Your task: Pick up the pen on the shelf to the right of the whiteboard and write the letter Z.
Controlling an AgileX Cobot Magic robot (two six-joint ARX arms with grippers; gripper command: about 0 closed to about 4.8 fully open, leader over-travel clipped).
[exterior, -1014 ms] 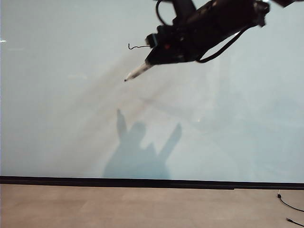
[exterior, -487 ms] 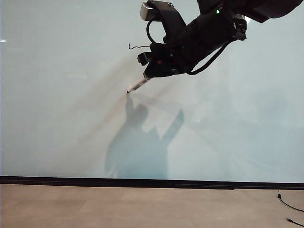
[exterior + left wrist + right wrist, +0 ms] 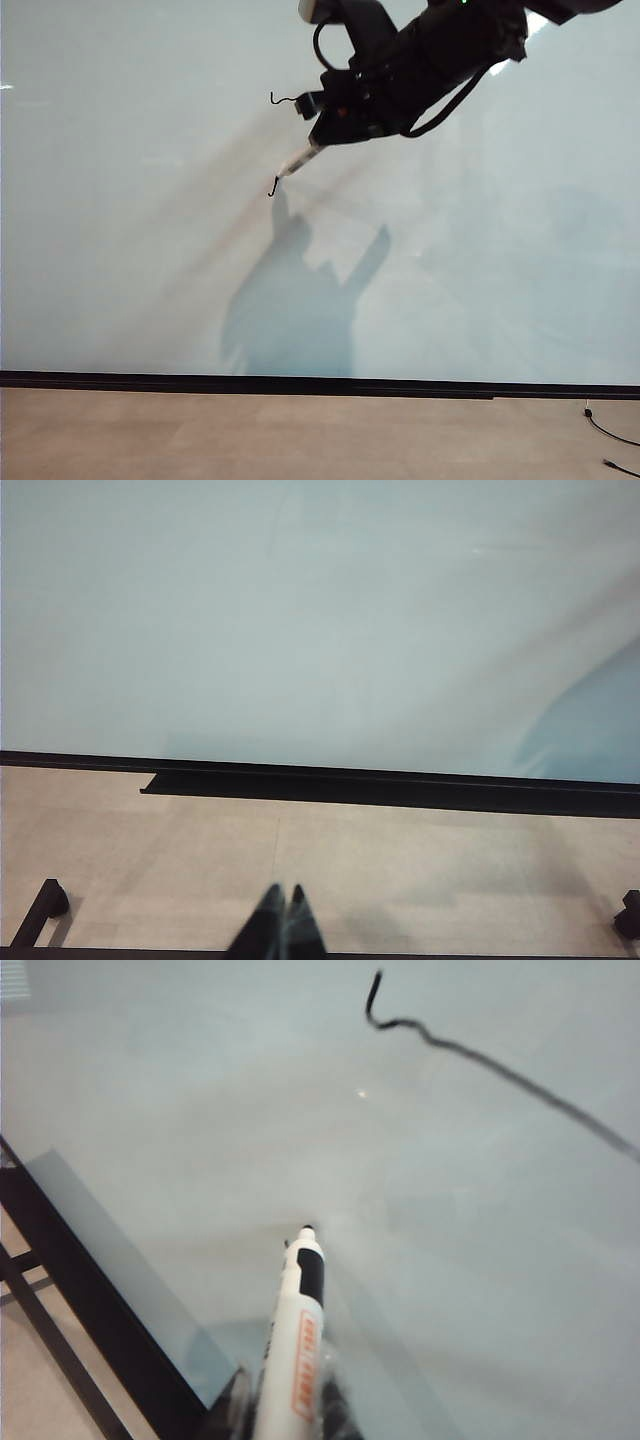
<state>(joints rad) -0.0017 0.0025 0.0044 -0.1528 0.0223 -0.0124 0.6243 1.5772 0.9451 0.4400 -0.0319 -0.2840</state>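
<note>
My right pincer [image 3: 318, 141] is up high by the board [image 3: 140, 260] and it squeezes the pen [image 3: 296, 161] tight. The pen sticks out and slants down, and its dark tip sits on the board. A second ago the tip was off the board, a bit higher up. Now it has come down and made a small black hook at the low left. I think that is the bottom left corner of the Z [image 3: 278, 98].

The top line of the Z is there too, thin and wobbly, with a little hook at its left end. I cannot see a slanted line between the top and the new hook, because it is not drawn yet. So the Z looks less than half done to me, and the bottom line is still to draw too.

The pen is slim and white with a black band and a small dark tip. The board is big, smooth and shiny, pale grey, with a thin black strip at the bottom. The floor [image 3: 300, 435] is tan and dull.

My left pincer [image 3: 280, 920] is low near the floor, its tips pressed together, holding nothing.
</note>
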